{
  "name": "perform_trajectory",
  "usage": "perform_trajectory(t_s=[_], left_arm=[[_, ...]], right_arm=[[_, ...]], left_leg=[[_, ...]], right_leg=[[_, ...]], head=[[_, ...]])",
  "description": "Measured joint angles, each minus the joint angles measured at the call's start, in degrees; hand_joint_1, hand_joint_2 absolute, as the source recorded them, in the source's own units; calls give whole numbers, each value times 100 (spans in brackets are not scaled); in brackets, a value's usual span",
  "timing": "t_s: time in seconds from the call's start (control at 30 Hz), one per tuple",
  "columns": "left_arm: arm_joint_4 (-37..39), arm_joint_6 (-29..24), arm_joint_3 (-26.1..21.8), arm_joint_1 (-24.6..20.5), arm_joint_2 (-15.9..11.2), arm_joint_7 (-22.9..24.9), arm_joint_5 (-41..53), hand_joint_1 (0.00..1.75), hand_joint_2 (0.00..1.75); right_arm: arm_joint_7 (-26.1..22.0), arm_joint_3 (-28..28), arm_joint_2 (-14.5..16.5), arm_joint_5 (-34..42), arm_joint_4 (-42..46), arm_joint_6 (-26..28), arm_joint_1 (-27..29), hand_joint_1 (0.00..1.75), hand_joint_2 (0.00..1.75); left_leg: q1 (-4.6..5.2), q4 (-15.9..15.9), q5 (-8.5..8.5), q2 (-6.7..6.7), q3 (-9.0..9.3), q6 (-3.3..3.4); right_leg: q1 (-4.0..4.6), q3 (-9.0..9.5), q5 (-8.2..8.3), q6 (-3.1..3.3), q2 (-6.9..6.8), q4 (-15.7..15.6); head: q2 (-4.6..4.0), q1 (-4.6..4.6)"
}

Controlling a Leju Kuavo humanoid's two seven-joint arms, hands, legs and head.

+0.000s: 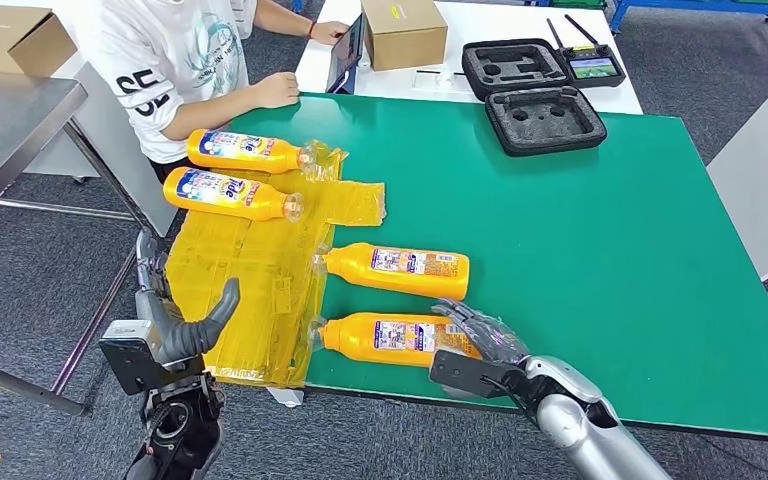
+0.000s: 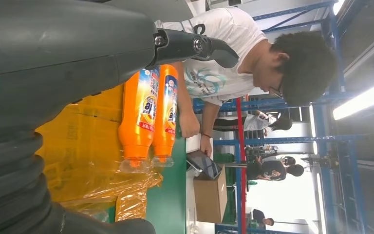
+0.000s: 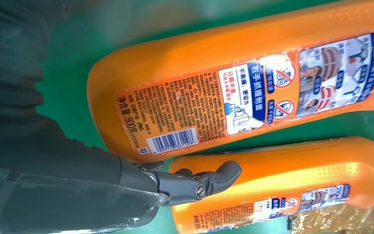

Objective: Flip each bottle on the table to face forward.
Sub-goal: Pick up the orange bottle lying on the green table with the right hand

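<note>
Green table [image 1: 610,230]: two far orange plastic bottles [image 1: 245,150] show fronts; two near ones [image 1: 400,270] show back labels, unflipped; right hand [image 1: 480,330] rests spread on the nearest, left hand [image 1: 175,325] empty, fingers apart

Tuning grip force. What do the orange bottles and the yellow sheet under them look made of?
Orange bottles: likely smooth, slightly glossy plastic, with soft highlights on the rounded bodies and printed labels, barcode legible in the right wrist view. Yellow sheet: looks like thin translucent plastic film, wrinkled and shiny. Right hand rests at the nearest bottle.
</note>
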State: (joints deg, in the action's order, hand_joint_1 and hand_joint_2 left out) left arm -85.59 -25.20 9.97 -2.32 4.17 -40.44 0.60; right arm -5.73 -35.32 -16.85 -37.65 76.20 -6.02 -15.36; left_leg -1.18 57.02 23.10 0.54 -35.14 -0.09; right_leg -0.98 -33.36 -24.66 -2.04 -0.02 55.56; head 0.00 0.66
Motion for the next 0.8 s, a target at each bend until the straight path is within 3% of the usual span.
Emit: perform_trajectory(t_s=[0.2, 0.23, 0.33, 0.37, 0.4, 0.8], left_arm=[[10, 0, 0, 15, 0, 0, 2, 0, 175], [10, 0, 0, 16, 0, 0, 2, 0, 175], [11, 2, 0, 17, 0, -1, 7, 0, 175], [11, 4, 0, 17, 0, -1, 11, 0, 175], [11, 7, 0, 18, 0, -1, 17, 0, 175], [11, 52, 0, 68, 0, -1, 36, 0, 175]], right_arm=[[79, -2, 55, -79, -82, 22, -1, 1, 175], [82, -2, 63, -85, -96, 20, -2, 14, 175], [86, -2, 101, -116, -159, -1, -7, 134, 175], [86, -2, 119, -134, -187, -14, -12, 164, 175], [86, -3, 137, -156, -218, -26, -21, 173, 175], [-73, -11, 260, -274, -469, -163, -112, 175, 175]], left_leg=[[0, 0, -1, 0, 0, 0], [0, 0, -1, 0, 0, 0], [0, 0, 0, 0, 0, 0], [0, 0, 0, 0, 0, 0], [0, 0, 0, 0, 0, 0], [0, 0, -1, 0, 2, 0]], right_leg=[[0, 0, 0, 0, 0, 0], [0, 0, 0, 0, 0, 0], [0, 0, 0, 0, 0, 0], [0, 0, 0, 0, 0, 0], [0, 0, 0, 0, 0, 0], [0, 1, 0, 0, 0, 0]], head=[[0, 0], [0, 0], [0, -1], [0, -1], [0, 0], [0, 0]])
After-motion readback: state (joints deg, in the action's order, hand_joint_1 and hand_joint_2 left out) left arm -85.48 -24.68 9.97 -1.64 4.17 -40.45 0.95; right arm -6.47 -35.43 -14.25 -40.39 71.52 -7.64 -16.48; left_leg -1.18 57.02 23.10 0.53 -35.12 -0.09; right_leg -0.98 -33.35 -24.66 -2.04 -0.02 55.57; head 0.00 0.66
